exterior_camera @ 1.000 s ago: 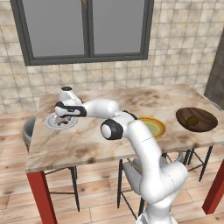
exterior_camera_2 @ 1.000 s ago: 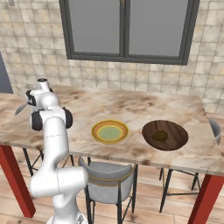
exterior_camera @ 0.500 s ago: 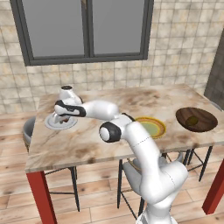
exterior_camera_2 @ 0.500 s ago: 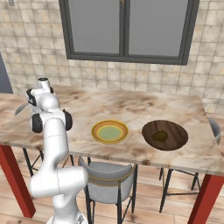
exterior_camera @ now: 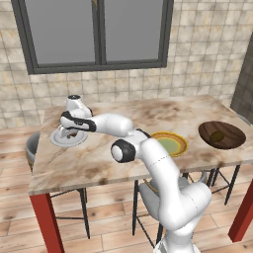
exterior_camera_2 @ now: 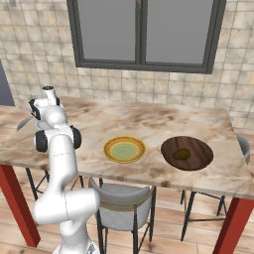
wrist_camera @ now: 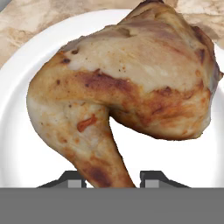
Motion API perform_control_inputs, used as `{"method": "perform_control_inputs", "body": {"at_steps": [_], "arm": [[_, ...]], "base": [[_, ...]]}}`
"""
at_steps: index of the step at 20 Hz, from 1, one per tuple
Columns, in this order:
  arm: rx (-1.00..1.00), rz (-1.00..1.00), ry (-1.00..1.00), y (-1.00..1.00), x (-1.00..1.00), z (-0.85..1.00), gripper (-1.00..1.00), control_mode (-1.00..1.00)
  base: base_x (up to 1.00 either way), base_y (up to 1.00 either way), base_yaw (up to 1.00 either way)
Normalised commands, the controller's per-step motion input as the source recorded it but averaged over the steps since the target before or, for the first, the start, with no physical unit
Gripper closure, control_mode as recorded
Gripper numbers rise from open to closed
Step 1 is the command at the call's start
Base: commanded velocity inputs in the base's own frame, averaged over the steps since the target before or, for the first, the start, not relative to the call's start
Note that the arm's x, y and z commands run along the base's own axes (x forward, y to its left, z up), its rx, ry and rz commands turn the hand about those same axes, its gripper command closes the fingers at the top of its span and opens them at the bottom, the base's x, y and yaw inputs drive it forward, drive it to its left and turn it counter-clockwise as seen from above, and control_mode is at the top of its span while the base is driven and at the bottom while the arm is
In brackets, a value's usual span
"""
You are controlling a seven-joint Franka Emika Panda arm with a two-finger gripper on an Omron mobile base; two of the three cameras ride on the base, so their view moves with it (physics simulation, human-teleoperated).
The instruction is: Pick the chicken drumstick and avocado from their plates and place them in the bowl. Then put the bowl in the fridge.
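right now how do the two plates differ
The white plate sits at the table's left end; the dark wooden plate sits toward the right, beside the bowl. The white plate is smaller and plain; the wooden plate is larger and dark. The white plate carries the drumstick, with the gripper down over it; the wooden plate carries the avocado. Both are round and flat on the table.

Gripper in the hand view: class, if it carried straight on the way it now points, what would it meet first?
Most likely the chicken drumstick, whose narrow end already lies between the fingertips of the gripper. Just behind it is the white plate it rests on. How much gap remains is hard to judge.
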Motion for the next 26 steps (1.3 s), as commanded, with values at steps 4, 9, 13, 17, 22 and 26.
{"method": "perform_control_inputs", "body": {"at_steps": [4,9,13,17,22,26], "arm": [[0.0,0.0,-0.08,-0.04,-0.21,0.3,1.0,-1.0],[0.0,0.0,-0.03,-0.19,-0.28,0.31,1.0,-1.0],[0.0,-0.03,0.0,-0.36,-0.3,0.27,1.0,-1.0],[0.0,-0.07,0.0,-0.48,-0.36,0.18,1.0,-1.0],[0.03,-0.07,-0.01,-0.59,-0.43,0.16,1.0,-1.0],[0.02,-0.08,-0.01,-0.61,-0.44,0.18,1.0,-1.0]], "base": [[0.0,0.0,0.0],[0.0,0.0,0.0],[0.0,0.0,0.0],[0.0,0.0,0.0],[0.0,0.0,0.0],[0.0,0.0,0.0]]}}
